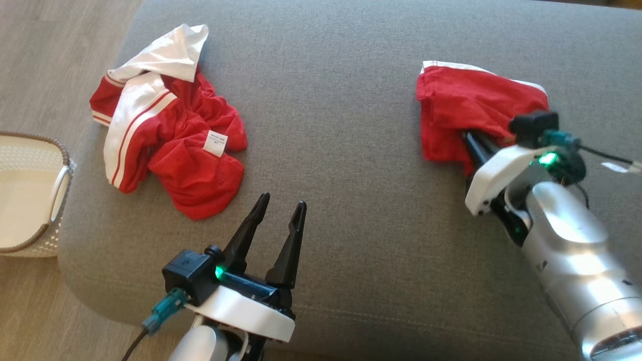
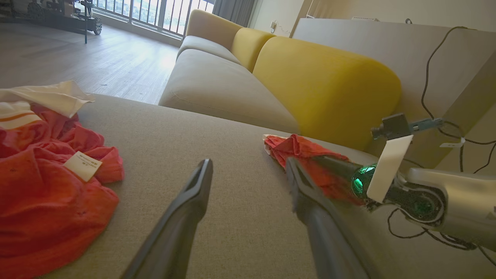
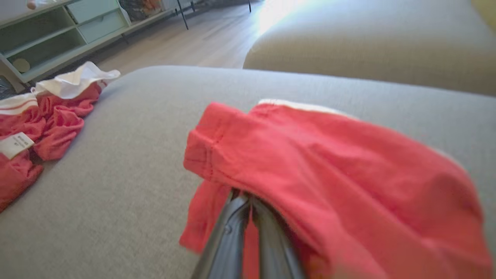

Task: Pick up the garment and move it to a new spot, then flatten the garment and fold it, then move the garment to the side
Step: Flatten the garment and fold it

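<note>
A red garment with white trim [image 1: 466, 103] is bunched at the right of the grey cushion [image 1: 341, 150]. My right gripper [image 1: 472, 143] is shut on its near edge, and the cloth drapes over the fingertips. In the right wrist view the fingers [image 3: 232, 232] press together with red cloth [image 3: 329, 166] pinched between them, the garment lifted in front. A second, crumpled red and white garment [image 1: 165, 135] with a white label lies at the left. My left gripper [image 1: 278, 205] stands open below it, holding nothing, and the left wrist view shows its spread fingers [image 2: 193, 201] over bare cushion.
A white woven basket [image 1: 30, 195] stands on the wooden floor beside the cushion's left edge. Yellow back cushions [image 2: 325, 81] and a beige sofa seat [image 2: 217, 81] lie beyond the grey cushion. A pale green shelf unit [image 3: 58, 31] stands across the floor.
</note>
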Tool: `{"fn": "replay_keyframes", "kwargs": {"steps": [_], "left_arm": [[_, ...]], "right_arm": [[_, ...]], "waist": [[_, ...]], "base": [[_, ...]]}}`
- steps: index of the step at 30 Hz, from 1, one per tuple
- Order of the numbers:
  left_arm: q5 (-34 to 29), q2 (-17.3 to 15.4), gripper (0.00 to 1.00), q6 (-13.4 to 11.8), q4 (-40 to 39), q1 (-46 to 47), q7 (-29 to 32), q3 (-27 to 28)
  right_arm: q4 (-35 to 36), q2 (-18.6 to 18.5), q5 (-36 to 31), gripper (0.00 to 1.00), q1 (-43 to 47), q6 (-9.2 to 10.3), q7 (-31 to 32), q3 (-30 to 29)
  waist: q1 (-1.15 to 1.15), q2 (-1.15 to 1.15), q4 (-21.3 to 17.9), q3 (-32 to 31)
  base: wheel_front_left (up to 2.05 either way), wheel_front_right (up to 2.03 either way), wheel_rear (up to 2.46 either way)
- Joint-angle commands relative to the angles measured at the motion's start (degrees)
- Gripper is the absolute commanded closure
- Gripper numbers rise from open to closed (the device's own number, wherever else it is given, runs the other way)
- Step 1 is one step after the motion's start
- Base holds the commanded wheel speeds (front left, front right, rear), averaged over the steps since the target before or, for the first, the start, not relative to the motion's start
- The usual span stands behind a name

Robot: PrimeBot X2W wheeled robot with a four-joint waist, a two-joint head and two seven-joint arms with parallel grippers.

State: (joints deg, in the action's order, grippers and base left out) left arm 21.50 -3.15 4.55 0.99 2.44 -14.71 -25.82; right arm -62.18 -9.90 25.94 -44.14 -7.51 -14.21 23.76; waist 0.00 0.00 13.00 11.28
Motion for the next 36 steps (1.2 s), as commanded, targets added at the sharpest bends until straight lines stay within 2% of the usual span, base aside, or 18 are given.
{"fn": "replay_keyframes", "kwargs": {"steps": [1, 5, 7, 10, 14, 18, 23, 26, 31, 36], "left_arm": [[-0.2, 0.27, 0.0, 0.14, -1.64, 0.83, -0.29, 1.62], [-0.3, 0.27, 0.0, 0.17, -1.49, 0.99, -0.29, 1.48], [-0.42, 0.27, 0.0, 0.2, -1.47, 0.99, -0.29, 1.46], [-0.58, 0.27, 0.0, 0.2, -1.44, 0.92, -0.29, 1.6], [-0.63, 0.27, 0.0, 0.08, -1.63, 0.75, -0.29, 1.96], [-0.65, 0.27, 0.0, 0.01, -1.87, 0.69, -0.29, 2.06], [-0.5, 0.27, 0.0, 0.25, -2.35, 2.03, -0.29, 0.88], [-0.29, 0.27, 0.0, 0.38, -2.32, 2.43, -0.29, 0.39], [0.45, 0.27, 0.0, 0.62, -1.91, 3.2, -0.29, -0.81], [1.19, 0.27, 0.0, 0.27, -1.76, 3.61, -0.29, -1.25]], "right_arm": [[5.18, 0.91, -4.19, 1.0, 0.69, 0.02, -0.76, -2.96], [13.97, 3.63, -11.25, 1.0, 6.25, 0.02, -0.77, -6.88], [17.36, 4.74, -12.82, 1.0, 9.12, 0.02, -0.78, -5.42], [21.33, 5.62, -11.62, 1.0, 12.85, 0.02, -0.78, -0.51], [25.61, 4.72, -8.82, 1.0, 14.54, 0.02, -0.78, 2.12], [29.35, 1.51, -8.07, 1.0, 13.37, 0.02, -0.78, -0.4], [28.81, -2.49, -9.78, 1.0, 7.9, 0.02, -0.78, -6.8], [25.11, -5.36, -10.95, 1.0, 3.59, 0.02, -0.69, -6.57], [18.27, -9.62, -10.6, 1.0, -3.06, 0.02, 1.48, -1.51], [14.62, -11.32, -5.49, 1.0, -4.88, 0.02, 5.56, 7.44]], "waist": [[0.0, 0.0, -0.16, -0.08], [0.0, 0.0, -0.38, -0.21], [0.0, 0.0, -0.45, -0.24], [0.0, 0.0, -0.56, -0.26], [0.0, 0.0, -0.9, -0.14], [0.0, 0.0, -1.56, 0.41], [0.0, 0.0, -0.56, 2.21], [0.0, 0.0, 0.51, 3.28], [0.0, 0.0, 2.97, 4.77], [0.0, 0.0, 4.59, 5.34]], "base": [[0.0, 0.0, 0.0], [0.0, 0.0, 0.0], [0.0, 0.0, 0.0], [0.0, 0.0, 0.0], [0.0, 0.0, 0.0], [0.0, 0.0, 0.0], [0.0, 0.0, 0.0], [0.0, 0.0, 0.0], [0.0, 0.0, 0.0], [0.0, 0.0, 0.0]]}}
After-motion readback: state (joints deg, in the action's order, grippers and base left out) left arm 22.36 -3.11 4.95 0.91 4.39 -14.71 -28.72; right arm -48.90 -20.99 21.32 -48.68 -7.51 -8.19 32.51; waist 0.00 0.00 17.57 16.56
